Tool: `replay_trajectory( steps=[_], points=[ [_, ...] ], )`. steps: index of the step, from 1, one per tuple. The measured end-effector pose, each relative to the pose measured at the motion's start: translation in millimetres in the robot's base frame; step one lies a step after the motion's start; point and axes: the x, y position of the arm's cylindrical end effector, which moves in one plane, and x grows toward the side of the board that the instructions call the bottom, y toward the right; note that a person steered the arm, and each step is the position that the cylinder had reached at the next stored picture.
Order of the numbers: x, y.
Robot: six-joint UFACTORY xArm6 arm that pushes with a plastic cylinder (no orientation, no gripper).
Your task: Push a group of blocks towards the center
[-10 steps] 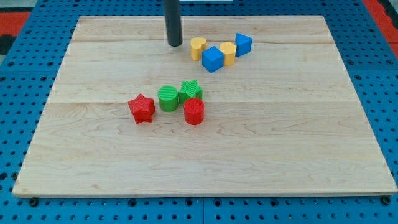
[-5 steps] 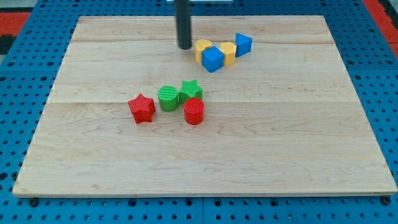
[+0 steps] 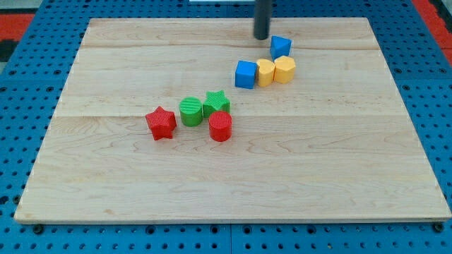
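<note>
Camera view showed my tip (image 3: 262, 37) planted near the far edge of the pale wooden bench (image 3: 106, 183), just to the far-left of the blue wedge-shaped block (image 3: 280, 46) and apart from it by a thin gap. This rig carries no hand, so there was nothing to open or close, only the straight dark rod standing upright with its upper part cut off by the frame.

The group I took for the task sat right of centre and far: the blue cube (image 3: 246, 74), touching the first yellow rounded block (image 3: 265, 72), touching the second yellow rounded block (image 3: 284, 69), with the blue wedge just behind them. Nearer and left lay the red star (image 3: 161, 123), green cylinder (image 3: 190, 111), green star (image 3: 216, 103) and red cylinder (image 3: 220, 126), bunched together.

My worry was the push angle. A stroke driven through the wedge off its middle would likely spin it aside and split the row, scattering the yellows to the right. Pushed too far, the row could plough into the green star.
</note>
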Motion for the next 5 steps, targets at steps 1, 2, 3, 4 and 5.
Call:
replay_trajectory(
  steps=[1, 2, 3, 4, 5],
  points=[
    [27.1, 13.0],
    [50.8, -8.4],
    [39.0, 22.0],
    [45.6, 43.9],
    [77.8, 72.7]
  ],
)
